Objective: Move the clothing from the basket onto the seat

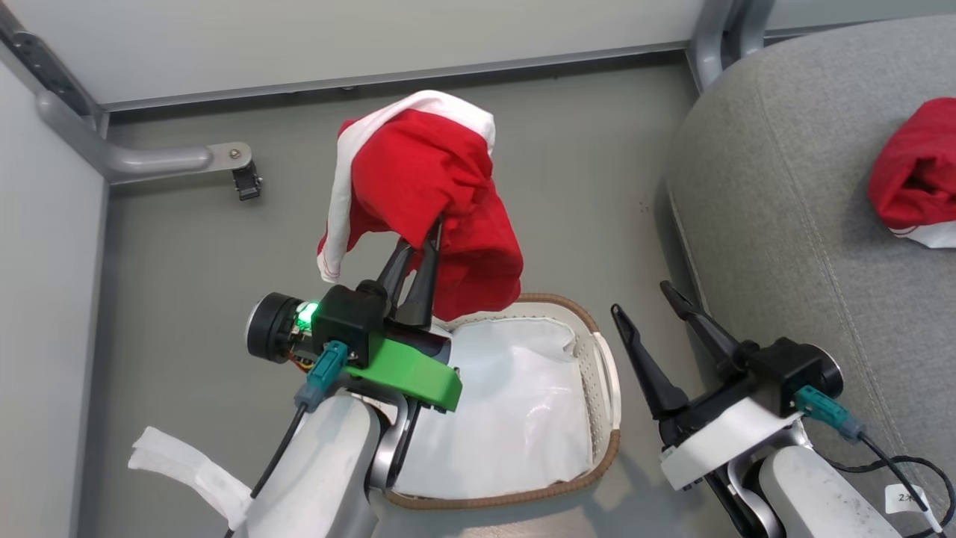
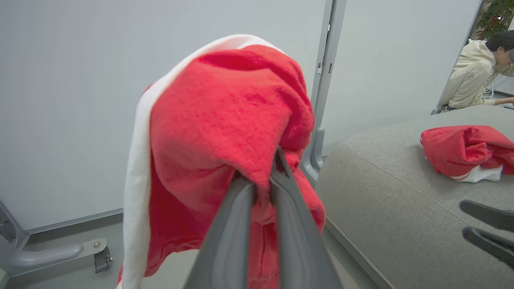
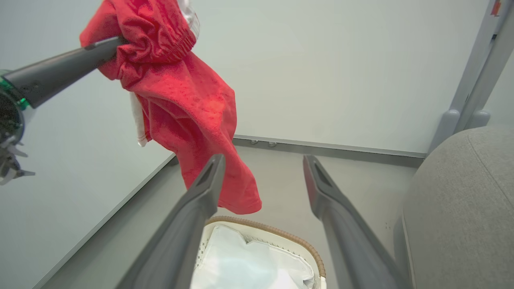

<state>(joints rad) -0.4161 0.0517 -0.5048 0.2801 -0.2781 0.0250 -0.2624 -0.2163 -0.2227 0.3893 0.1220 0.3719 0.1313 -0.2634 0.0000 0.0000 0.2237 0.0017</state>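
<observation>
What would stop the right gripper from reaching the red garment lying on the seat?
Likely yes, it can reach; nothing seems to block it. The right gripper is open and empty beside the seat, with bare cushion between it and the red garment.

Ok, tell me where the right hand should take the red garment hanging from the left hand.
Probably the slack lower hem of the red fabric garment, approached from the robot's right. That end dangles free below the left hand, above the far rim of the white perforated plastic basket, and faces the open right hand.
</observation>
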